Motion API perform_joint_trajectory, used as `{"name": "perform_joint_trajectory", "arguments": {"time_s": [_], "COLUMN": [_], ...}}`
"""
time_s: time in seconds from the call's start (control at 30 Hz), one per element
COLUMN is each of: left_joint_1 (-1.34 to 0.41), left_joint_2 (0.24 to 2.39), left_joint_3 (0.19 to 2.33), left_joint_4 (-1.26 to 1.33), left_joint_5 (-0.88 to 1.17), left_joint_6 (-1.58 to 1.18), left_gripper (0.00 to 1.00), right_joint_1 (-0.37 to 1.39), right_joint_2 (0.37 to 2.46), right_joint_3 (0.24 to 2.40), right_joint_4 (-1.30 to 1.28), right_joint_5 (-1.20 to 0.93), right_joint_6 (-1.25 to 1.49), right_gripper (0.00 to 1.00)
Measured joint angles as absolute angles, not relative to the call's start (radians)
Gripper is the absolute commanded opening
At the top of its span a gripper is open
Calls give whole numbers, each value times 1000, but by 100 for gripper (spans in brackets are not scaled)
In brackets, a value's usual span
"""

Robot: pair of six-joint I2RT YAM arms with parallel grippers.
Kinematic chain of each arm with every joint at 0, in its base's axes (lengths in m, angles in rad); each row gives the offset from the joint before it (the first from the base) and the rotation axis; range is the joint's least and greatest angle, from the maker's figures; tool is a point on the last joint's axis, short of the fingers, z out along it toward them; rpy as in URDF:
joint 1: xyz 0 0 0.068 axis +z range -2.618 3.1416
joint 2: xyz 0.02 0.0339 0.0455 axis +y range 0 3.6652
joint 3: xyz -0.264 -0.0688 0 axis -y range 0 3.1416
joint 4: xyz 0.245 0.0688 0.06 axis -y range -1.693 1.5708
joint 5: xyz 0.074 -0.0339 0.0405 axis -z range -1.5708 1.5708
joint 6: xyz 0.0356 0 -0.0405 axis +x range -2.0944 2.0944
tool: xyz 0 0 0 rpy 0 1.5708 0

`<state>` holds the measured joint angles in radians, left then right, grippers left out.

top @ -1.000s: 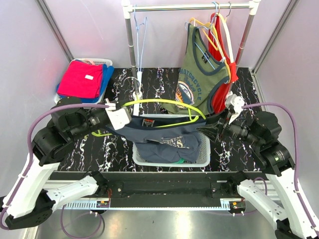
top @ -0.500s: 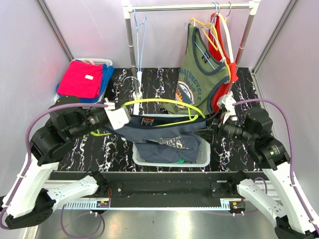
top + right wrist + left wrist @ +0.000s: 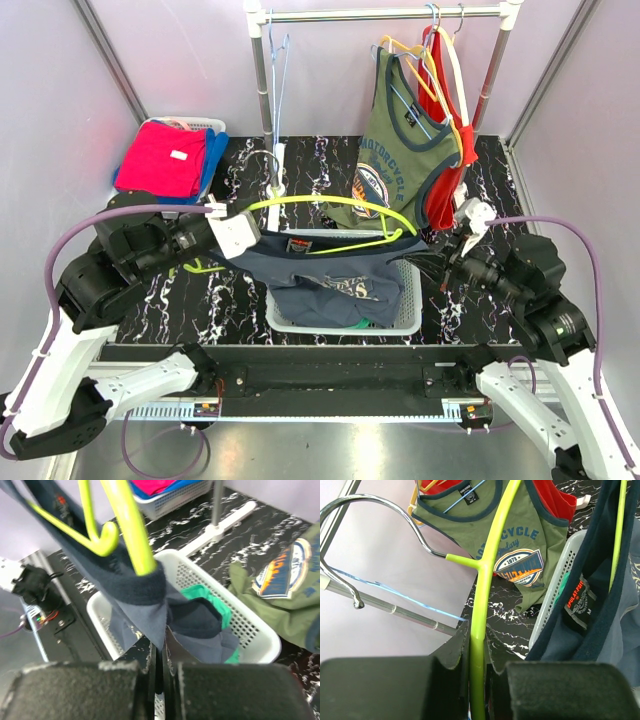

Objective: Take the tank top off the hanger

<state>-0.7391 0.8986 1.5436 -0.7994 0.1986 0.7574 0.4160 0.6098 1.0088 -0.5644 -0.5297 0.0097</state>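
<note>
An olive printed top hangs from the rail, and folded red clothes fill the corner basket.

The tank top at the black right hand is navy, slate-blue inside, with a faded pale print — the hanger at the black left hand is lime green with a silver hook. Below both hands the basket is white, on a table of black veined with white. Beyond the right hand hangs an olive top with navy trim and a blue, orange and white badge, a red garment beside it.
</note>
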Motion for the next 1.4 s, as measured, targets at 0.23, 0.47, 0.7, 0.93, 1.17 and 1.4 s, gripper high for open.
{"name": "perform_joint_trajectory", "arguments": {"time_s": [0.23, 0.47, 0.7, 0.93, 1.17, 1.4], "left_joint_1": [-739, -740, -740, -770, -832, -998], "left_joint_2": [899, 900, 900, 902, 939, 920], "left_joint_3": [1545, 1558, 1550, 1415, 1381, 1338], "left_joint_4": [-799, -797, -791, -680, -606, -506], "left_joint_5": [203, 207, 211, 167, 128, 65], "left_joint_6": [749, 740, 774, 959, 1075, 1222], "left_gripper": [0, 0, 0, 0, 0, 0], "right_joint_1": [417, 419, 419, 418, 418, 418], "right_joint_2": [624, 708, 628, 554, 569, 683], "right_joint_3": [954, 809, 854, 1117, 1208, 1237], "right_joint_4": [-545, -536, -533, -679, -765, -775], "right_joint_5": [-366, -241, -331, -374, -448, -520], "right_joint_6": [85, 220, 196, 55, -31, -72], "right_gripper": [0, 3, 45, 66, 66, 66]}}
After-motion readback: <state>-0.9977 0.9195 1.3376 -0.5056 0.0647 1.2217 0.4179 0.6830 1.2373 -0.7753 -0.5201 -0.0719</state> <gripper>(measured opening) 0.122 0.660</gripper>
